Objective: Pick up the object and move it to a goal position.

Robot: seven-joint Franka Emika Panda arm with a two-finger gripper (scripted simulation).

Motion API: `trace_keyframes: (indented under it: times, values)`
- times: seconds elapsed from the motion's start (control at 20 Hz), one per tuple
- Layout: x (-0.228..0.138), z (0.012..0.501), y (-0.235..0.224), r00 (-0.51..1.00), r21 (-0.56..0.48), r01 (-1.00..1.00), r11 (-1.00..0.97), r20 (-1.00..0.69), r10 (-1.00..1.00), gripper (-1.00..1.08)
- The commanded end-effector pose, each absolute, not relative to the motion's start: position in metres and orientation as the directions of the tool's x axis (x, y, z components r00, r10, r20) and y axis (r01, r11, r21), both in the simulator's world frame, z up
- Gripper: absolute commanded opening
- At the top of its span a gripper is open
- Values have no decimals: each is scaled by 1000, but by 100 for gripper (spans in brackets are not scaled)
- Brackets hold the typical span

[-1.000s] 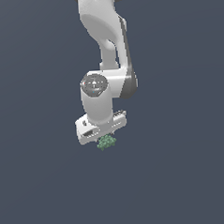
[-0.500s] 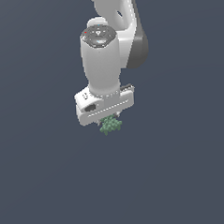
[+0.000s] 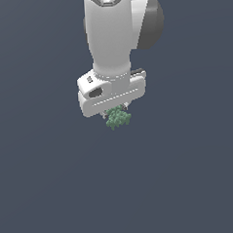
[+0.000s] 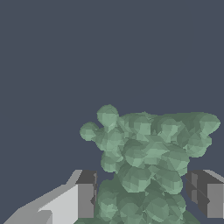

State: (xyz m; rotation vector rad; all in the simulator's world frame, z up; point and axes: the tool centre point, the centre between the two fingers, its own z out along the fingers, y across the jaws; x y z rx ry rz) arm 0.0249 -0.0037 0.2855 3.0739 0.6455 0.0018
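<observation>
So in the exterior view the white arm [image 3: 114,35] comes straight down the middle of a plain dark grey-blue backdrop, and the gripper [image 3: 117,110] sits right at the bottom of it. The object [image 3: 118,118], a little muted-green bumpy cluster of tiny balls, pokes out just under the gripper body, way smaller than it. The wrist view is clearer: one finger [image 4: 85,194] on one side, the object [image 4: 148,162] jammed in the gap, the other finger [image 4: 205,194] on the far side. Both look pressed against it, so it's clamped on the cluster.
</observation>
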Motion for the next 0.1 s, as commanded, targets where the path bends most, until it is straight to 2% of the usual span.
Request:
trace_keyframes:
  times: [0.0,0.05]
  values:
    - [24,290,-3,916,0,402,-916,0,402,-100]
    - [24,290,-3,916,0,402,-916,0,402,-100]
